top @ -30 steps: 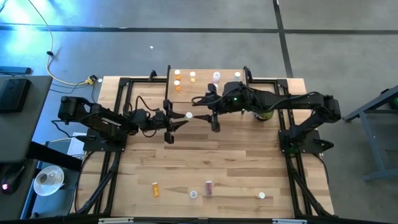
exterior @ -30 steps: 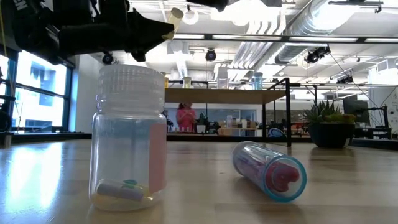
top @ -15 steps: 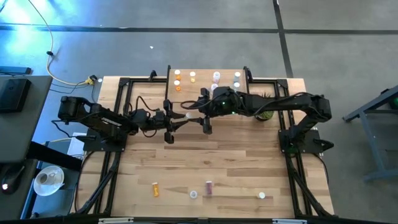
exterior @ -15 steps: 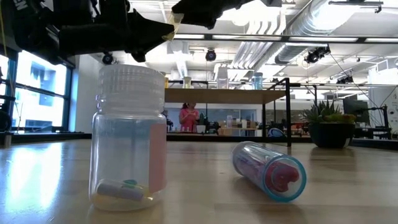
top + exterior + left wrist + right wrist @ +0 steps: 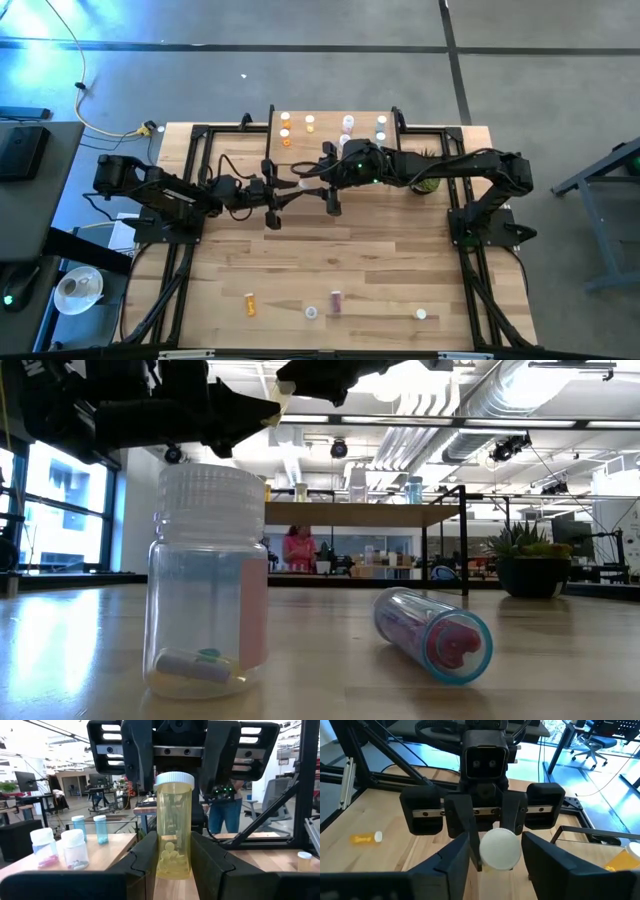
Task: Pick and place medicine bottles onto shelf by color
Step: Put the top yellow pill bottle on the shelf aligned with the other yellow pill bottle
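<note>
My left gripper (image 5: 173, 865) is shut on a pale yellow medicine bottle (image 5: 173, 830) with a white cap, held above the middle of the table (image 5: 303, 186). My right gripper (image 5: 497, 855) faces it from the table's right, its fingers open and standing close on either side of the cap (image 5: 500, 849). The shelf (image 5: 345, 513) stands at the far edge, with orange bottles (image 5: 287, 130) on its left part and pale and purple ones (image 5: 348, 123) on its right. My left gripper pinches the bottle's base end (image 5: 172, 862) between its two fingers, coming about level from the table's left. The bottle stands up steeply from the fingertips, cap toward the right arm, lifted clear of the table. My right gripper: I cannot tell whether its fingers (image 5: 465, 855) touch the cap.
Loose bottles lie near the table's front edge: an orange one (image 5: 250, 303), a purple one (image 5: 336, 299), a clear upright one (image 5: 207, 590) and a pale yellow upright one. A potted plant (image 5: 428, 183) stands under the right arm.
My right gripper has gone toward the table's left and a little down, up to the cap end of the bottle held by my left gripper, and has been closing its fingers. The bottle has stayed where it was.
</note>
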Motion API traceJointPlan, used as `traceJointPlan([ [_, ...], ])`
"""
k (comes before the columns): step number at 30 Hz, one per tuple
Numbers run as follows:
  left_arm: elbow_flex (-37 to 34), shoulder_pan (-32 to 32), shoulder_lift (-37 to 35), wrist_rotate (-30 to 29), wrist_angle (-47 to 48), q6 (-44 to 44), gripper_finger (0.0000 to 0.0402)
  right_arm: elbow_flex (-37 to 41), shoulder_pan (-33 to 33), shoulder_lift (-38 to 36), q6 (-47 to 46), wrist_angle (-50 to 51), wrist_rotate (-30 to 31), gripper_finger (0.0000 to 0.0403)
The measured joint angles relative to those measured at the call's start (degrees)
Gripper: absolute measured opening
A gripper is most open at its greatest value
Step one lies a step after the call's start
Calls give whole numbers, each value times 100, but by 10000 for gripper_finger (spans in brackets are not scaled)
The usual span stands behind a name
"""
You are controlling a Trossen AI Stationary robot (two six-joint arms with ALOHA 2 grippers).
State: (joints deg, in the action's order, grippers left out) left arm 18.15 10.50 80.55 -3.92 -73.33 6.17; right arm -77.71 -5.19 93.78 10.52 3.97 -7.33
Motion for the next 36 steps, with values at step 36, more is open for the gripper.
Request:
traceJointPlan([
  [36,7,17,-85,-373,56,7,195,-174,-279,9,48,258,78,105],
])
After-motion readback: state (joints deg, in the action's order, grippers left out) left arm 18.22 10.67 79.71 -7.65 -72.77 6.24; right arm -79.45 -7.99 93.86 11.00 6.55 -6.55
